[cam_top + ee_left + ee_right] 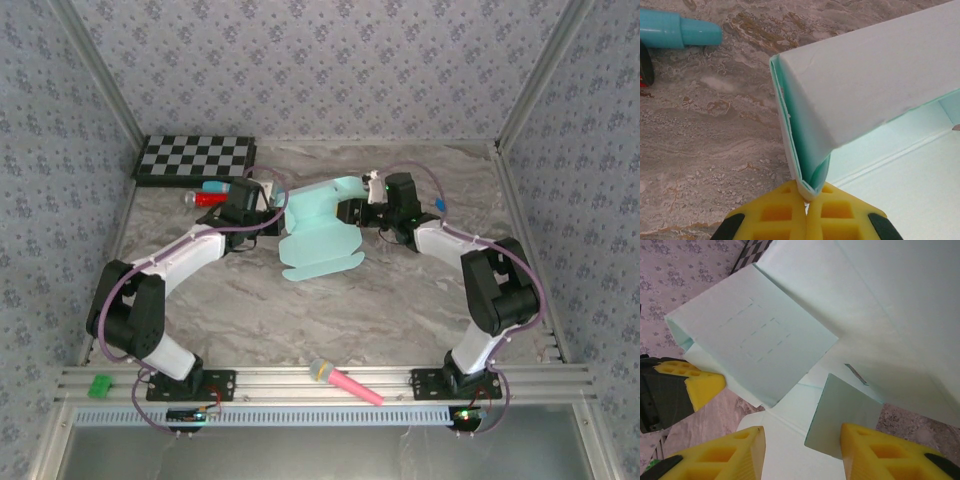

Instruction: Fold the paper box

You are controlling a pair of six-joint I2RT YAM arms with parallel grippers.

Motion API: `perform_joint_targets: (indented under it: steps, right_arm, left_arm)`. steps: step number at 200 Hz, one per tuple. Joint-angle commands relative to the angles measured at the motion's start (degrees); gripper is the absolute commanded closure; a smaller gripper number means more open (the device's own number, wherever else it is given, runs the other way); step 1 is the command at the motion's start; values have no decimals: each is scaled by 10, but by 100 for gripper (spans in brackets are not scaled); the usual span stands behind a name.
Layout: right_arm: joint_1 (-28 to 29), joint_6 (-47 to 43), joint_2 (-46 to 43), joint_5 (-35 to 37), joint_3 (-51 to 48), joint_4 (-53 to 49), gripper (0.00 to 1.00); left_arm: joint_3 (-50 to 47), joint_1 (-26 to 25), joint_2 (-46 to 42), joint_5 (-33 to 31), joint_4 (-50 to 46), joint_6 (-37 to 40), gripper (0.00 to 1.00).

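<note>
1. We see the paper box (318,232) near the middle of the marbled table (400,310), between the two arms. It is only partly formed: one wall stands up at the far side, while the scalloped flaps lie flat toward the near edge.
2. The left gripper (807,201) has its yellow fingers pressed together on a doubled edge of the card. The fold sits right in the seam between the pads. We read this as an anchor that props the raised wall and stops the thin sheet from sliding.
3. The right gripper (802,452) has its fingers apart and grips nothing. A small side flap (842,412) rises between them, close to the right-hand pad. We cannot tell whether it touches that pad.
4. Beyond that flap is a panel with dashed slot lines (755,335), tilted over the floor of the box. We judge the open fingers are placed to pinch or nudge the side flap inward. The card is light and creases easily, so a gentle push suits it.
5. The teal marker (680,31) lies near the pinched corner, apart from the card. The checkerboard (195,158) and the pink toy microphone (345,382) are well apart from the work.
</note>
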Motion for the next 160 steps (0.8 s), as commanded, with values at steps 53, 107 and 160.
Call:
perform_joint_targets:
  steps: [53,107,160]
  right_arm:
    - [3,-67,-62,70,13,-99,52]
    - [-17,-136,-148,118,5,-211,47]
    - [-97,-173,-205,119,-4,-262,47]
  left_arm:
    - [21,-2,2,-18,0,-5,100]
    - [42,12,6,-19,-27,32,100]
    - [65,26,1,7,-60,92,100]
